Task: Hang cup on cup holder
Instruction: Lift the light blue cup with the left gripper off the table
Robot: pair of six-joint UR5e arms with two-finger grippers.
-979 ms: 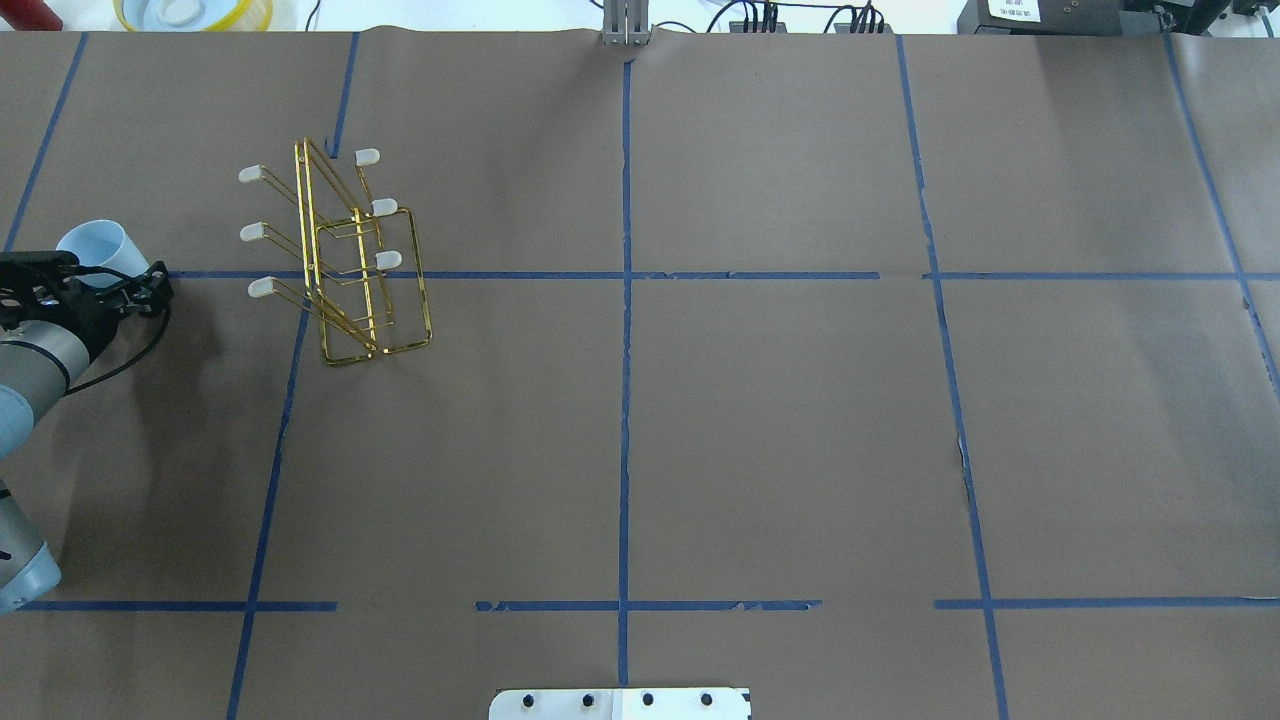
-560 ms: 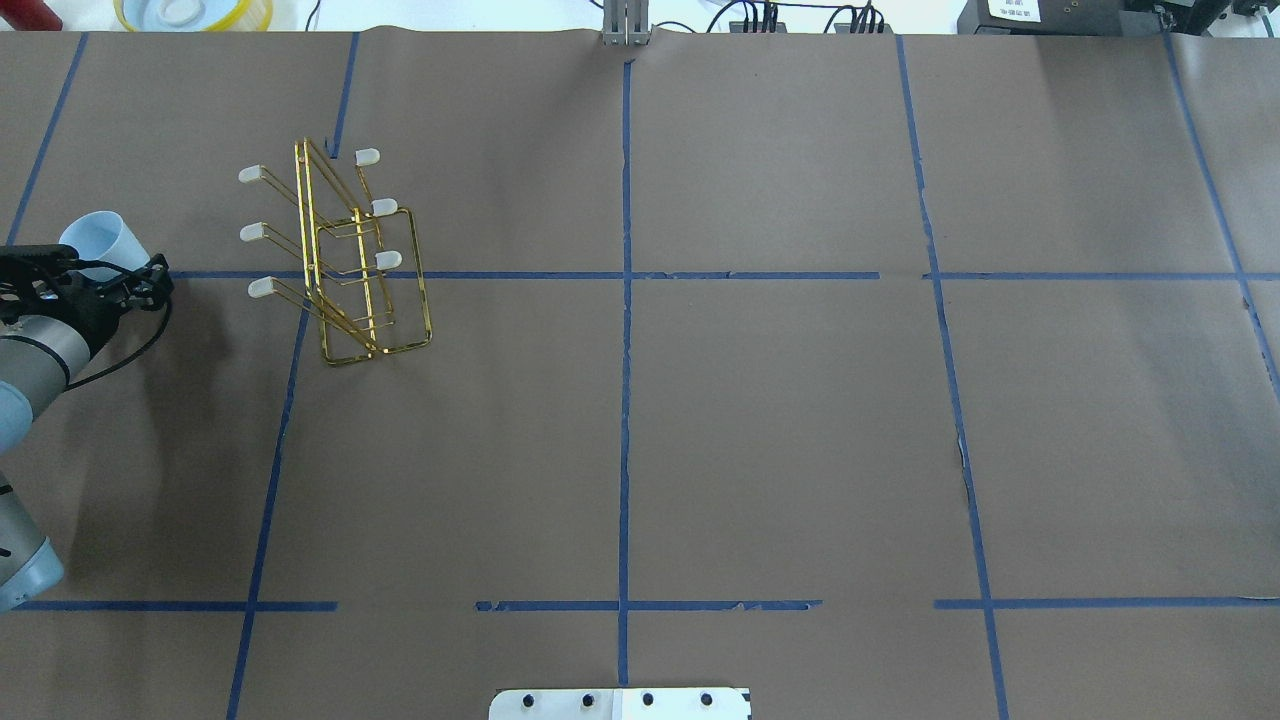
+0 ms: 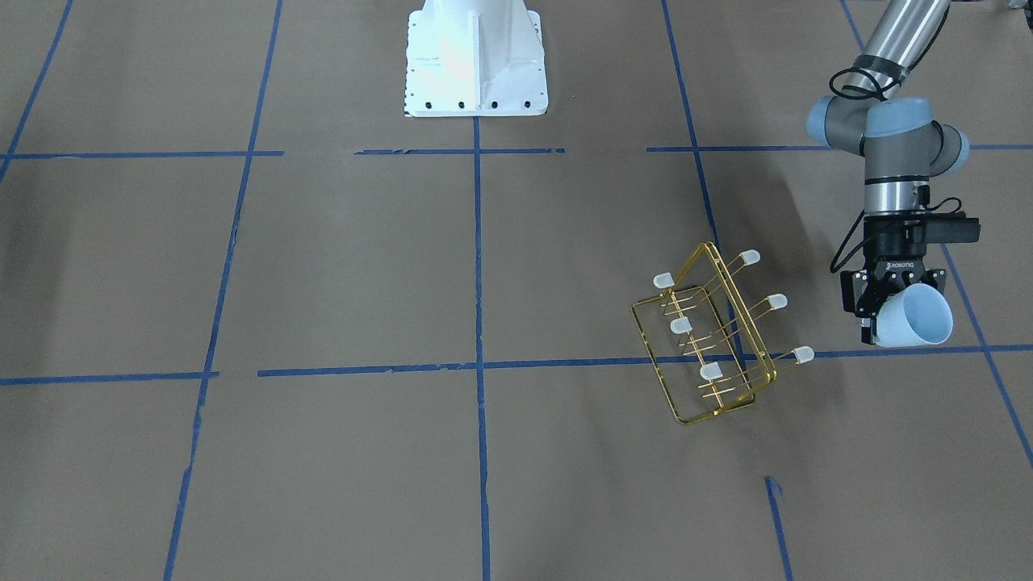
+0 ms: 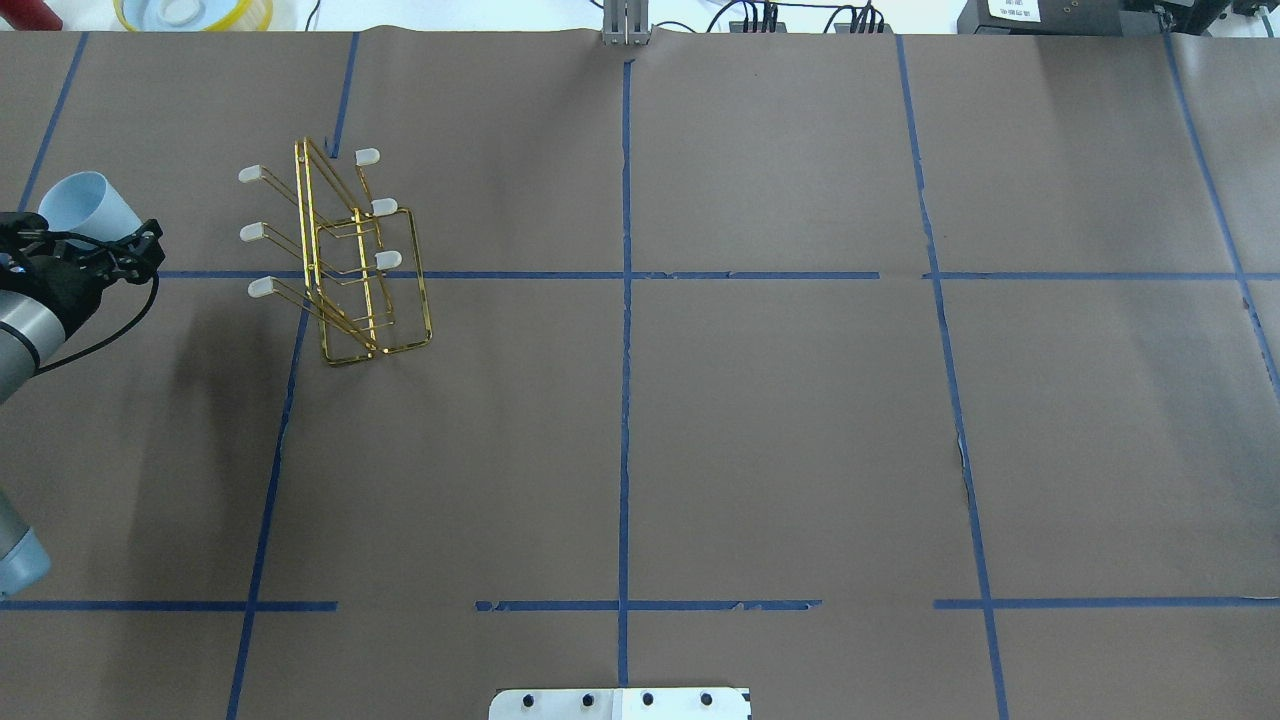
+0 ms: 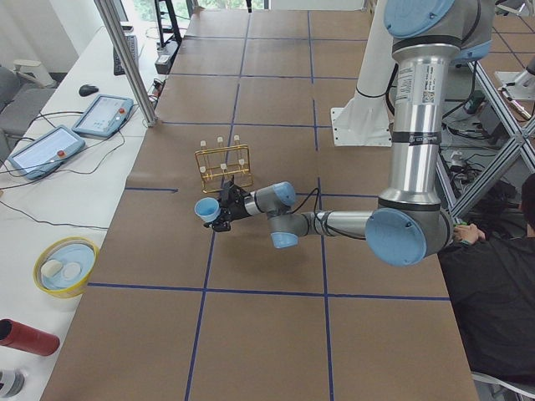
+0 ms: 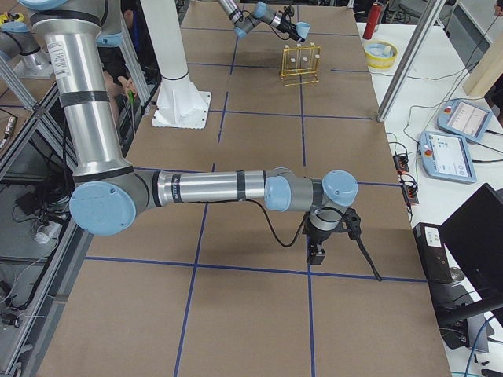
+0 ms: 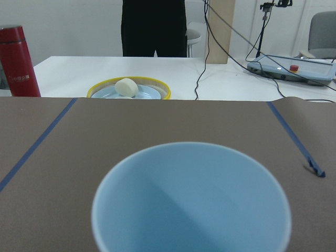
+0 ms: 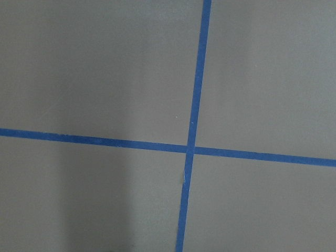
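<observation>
The pale blue cup (image 3: 916, 316) is held at its base by my left gripper (image 3: 888, 311), lifted off the table and tilted on its side, mouth pointing away from the arm. It also shows in the overhead view (image 4: 85, 205) and fills the left wrist view (image 7: 191, 199). The gold wire cup holder (image 4: 340, 260) stands on the table to the right of the cup in the overhead view, a gap between them; its capped prongs are bare (image 3: 710, 339). My right gripper (image 6: 318, 251) hangs over bare table far from both; I cannot tell whether it is open or shut.
A yellow-rimmed bowl (image 7: 128, 89) and a red bottle (image 7: 18, 63) stand on the white bench beyond the table's far edge. Two pendant tablets (image 5: 104, 114) lie there too. The robot base (image 3: 474, 56) is at the table's near middle.
My left gripper has carried the cup toward the table's far edge and slightly left in the overhead view. The cup holder has not moved.
</observation>
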